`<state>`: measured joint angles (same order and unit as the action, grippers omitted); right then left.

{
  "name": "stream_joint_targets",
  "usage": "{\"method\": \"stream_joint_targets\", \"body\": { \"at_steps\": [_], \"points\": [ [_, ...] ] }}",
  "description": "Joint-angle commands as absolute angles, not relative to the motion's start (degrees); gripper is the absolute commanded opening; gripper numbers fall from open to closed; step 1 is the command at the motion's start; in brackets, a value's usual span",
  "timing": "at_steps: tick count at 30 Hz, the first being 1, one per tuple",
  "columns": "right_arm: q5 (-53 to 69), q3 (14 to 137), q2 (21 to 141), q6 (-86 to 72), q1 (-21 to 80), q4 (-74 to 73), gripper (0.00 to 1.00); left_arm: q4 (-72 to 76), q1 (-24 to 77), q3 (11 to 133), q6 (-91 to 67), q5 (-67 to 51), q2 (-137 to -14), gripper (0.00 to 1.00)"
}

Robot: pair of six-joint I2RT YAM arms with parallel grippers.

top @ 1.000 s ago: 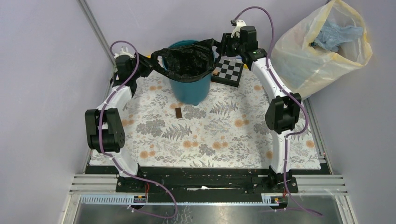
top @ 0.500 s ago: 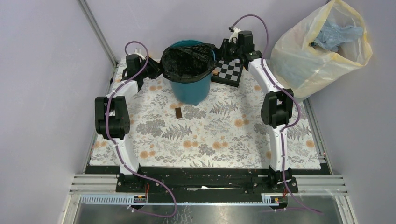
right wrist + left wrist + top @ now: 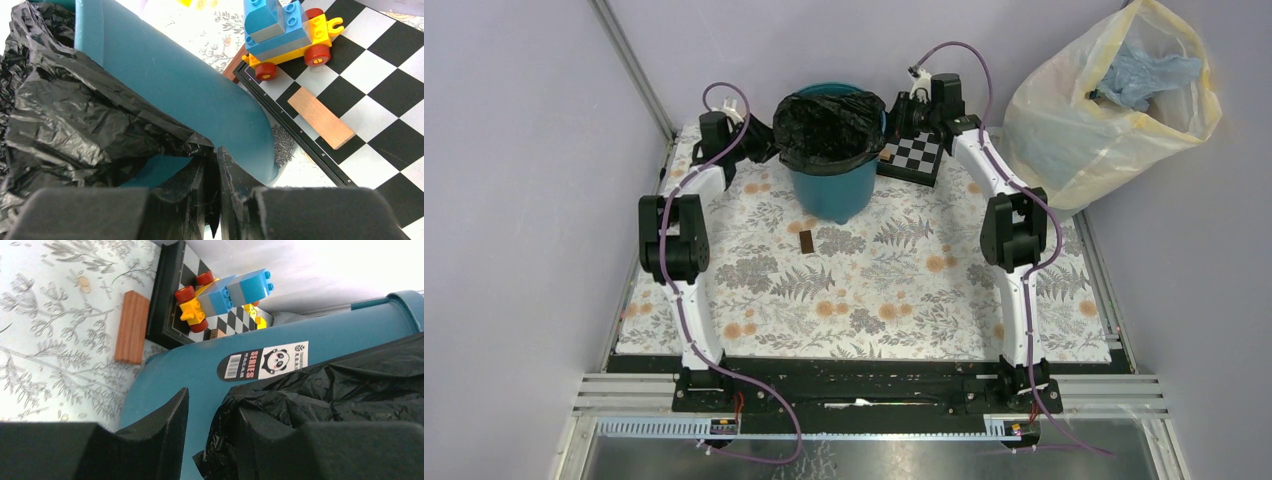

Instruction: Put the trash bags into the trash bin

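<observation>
- i am watching the bin (image 3: 829,195) standing upright at the 12 o'clock end of the floral cloth (image 3: 894,290).
- the bag (image 3: 828,128) is sitting inside the bin, its mouth spread open and its black film folded out over most of the rim; at 12 o'clock a strip of bare teal rim is showing.
- the left gripper (image 3: 762,148) is reaching in at the bin's 9 o'clock, right against the wall just below the rim.
- in its wrist view its fingers (image 3: 167,425) are standing apart, with teal wall and a hanging fold of bag lying in the gap; they are not pinching it.
- the right gripper (image 3: 894,118) is coming in at the bin's 2 o'clock, at rim height.
- in its wrist view its fingers (image 3: 195,200) are pressed almost together, and the bag's edge is running down into the seam, so i am reading it as clamped on the film just under the rim.
- a checkerboard (image 3: 914,155) is lying at the bin's 3 o'clock, touching or nearly touching the wall, and it is carrying a toy car (image 3: 290,35) and a wooden slat (image 3: 320,117).
- a small brown block (image 3: 807,241) is lying on the cloth at the bin's 6 o'clock, near it.
- a yellowish sack (image 3: 1114,110) is sitting well apart, off at 2 o'clock beyond the cloth.
</observation>
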<state>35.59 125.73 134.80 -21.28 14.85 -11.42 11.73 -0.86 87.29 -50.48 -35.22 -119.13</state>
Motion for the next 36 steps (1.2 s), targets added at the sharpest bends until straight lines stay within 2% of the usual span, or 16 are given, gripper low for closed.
{"method": "stream_joint_targets", "body": {
  "at_steps": [1, 7, 14, 20, 25, 29, 34, 36],
  "points": [
    [37.2, 124.6, 135.1, -19.9, 16.2, -12.1, 0.18, 12.9, 2.6, 93.5, -51.1, -46.3, -124.3, 0.39],
    [39.1, 116.5, 129.7, -21.8, 16.4, -7.8, 0.17, 15.3, 3.8, 90.6, -51.6, -50.3, -124.1, 0.38],
    [34.5, 100.8, 116.6, -24.6, 17.0, -5.6, 0.16, 14.9, 4.9, 83.9, -51.8, -51.6, -119.0, 0.35],
    [32.9, 92.6, 110.4, -24.8, 17.3, -5.7, 0.16, 12.1, 7.7, 82.4, -49.6, -51.5, -116.7, 0.35],
    [27.9, 91.6, 111.0, -25.8, 16.4, -7.5, 0.15, 9.1, 7.4, 81.1, -47.7, -47.0, -113.9, 0.35],
    [29.3, 93.7, 114.5, -27.2, 15.8, -9.3, 0.10, 7.3, 6.9, 78.7, -46.6, -43.2, -111.1, 0.35],
    [29.5, 88.5, 114.1, -29.7, 15.9, -5.5, 0.09, 9.6, 7.0, 74.4, -47.3, -41.2, -108.7, 0.35],
    [29.1, 86.3, 114.0, -31.0, 15.8, -3.7, 0.09, 9.9, 7.3, 72.8, -47.6, -39.8, -108.4, 0.31]
  ]
}}
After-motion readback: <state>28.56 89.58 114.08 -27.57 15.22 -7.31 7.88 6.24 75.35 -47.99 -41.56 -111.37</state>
